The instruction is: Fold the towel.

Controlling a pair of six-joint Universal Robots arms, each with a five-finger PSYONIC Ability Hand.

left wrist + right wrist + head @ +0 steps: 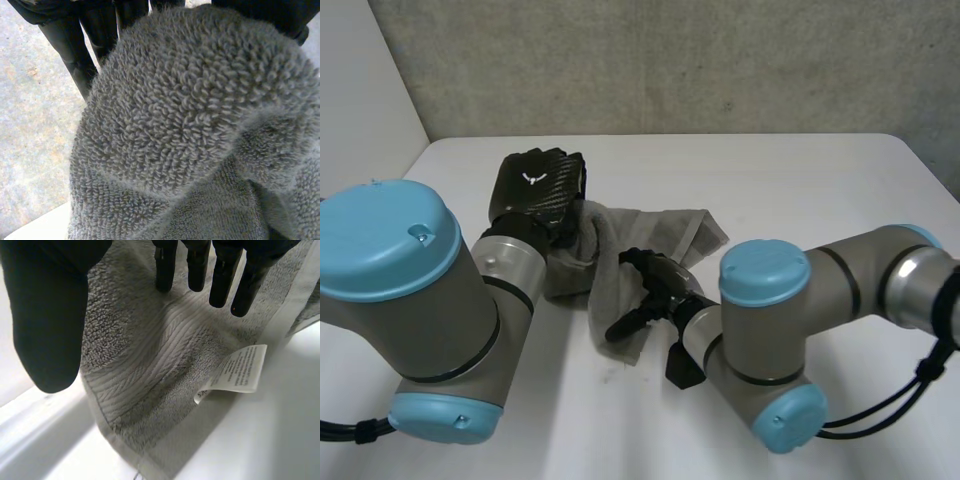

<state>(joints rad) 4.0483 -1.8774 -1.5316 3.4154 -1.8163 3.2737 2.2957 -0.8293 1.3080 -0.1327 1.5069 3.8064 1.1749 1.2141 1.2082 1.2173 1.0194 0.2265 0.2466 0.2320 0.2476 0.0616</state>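
Note:
A grey towel [650, 235] lies crumpled in the middle of the white table [780, 180]. My left hand [535, 188] is at the towel's left part, its fingers [70, 45] curled on a raised bunch of towel [190, 125]. My right hand [655, 285] hovers over the towel's near end with straight fingers [220, 280] and the thumb [47, 315] spread apart, holding nothing. Beneath that palm the towel [150, 365] lies flat with its hemmed corner, and a white care label [240, 370] sticks out from the edge.
A grey concrete wall [670, 60] stands behind the table. Both arms' big elbow joints [410, 300] [770, 330] sit over the table's near half. Bare table [240, 440] lies beside the towel's corner.

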